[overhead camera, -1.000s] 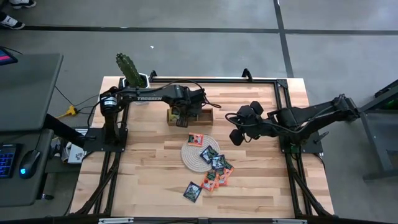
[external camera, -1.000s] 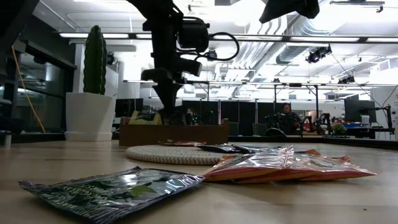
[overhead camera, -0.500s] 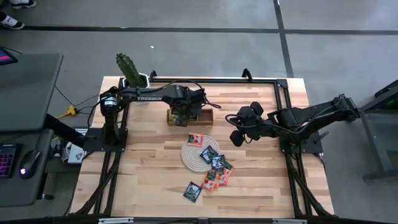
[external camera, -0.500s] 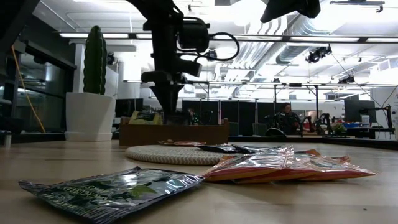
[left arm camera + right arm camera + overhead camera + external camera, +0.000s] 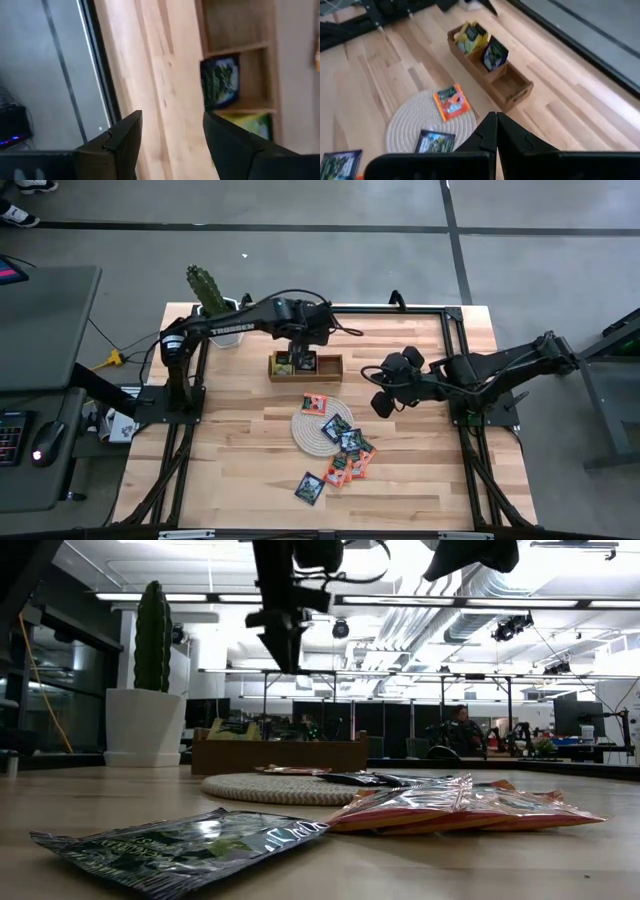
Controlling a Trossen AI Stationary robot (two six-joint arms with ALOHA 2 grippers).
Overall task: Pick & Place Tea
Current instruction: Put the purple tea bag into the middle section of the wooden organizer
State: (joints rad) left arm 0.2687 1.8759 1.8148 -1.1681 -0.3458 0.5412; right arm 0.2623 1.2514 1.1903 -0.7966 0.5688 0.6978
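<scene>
The brown wooden tray (image 5: 305, 366) stands at the table's far middle. Its left compartment holds yellow-green tea sachets (image 5: 466, 36). A dark sachet (image 5: 495, 54) stands on edge in the middle compartment, leaning on the divider. My left gripper (image 5: 172, 130) hangs open above the tray's far side, with nothing between its fingers. An orange sachet (image 5: 315, 404) and dark ones (image 5: 337, 426) lie flat on the round woven mat (image 5: 305, 435). My right gripper (image 5: 496, 135) is shut and empty, held above the table to the right of the mat.
More orange sachets (image 5: 347, 468) lie on the table near the mat's near right side, and one dark sachet (image 5: 309, 487) lies closer to the near edge. A potted cactus (image 5: 208, 292) stands at the far left corner. Black frame rails run along the table's sides.
My left gripper has opened over the tray and then risen straight up, clear of it. The dark sachet stays behind in the tray's middle compartment.
</scene>
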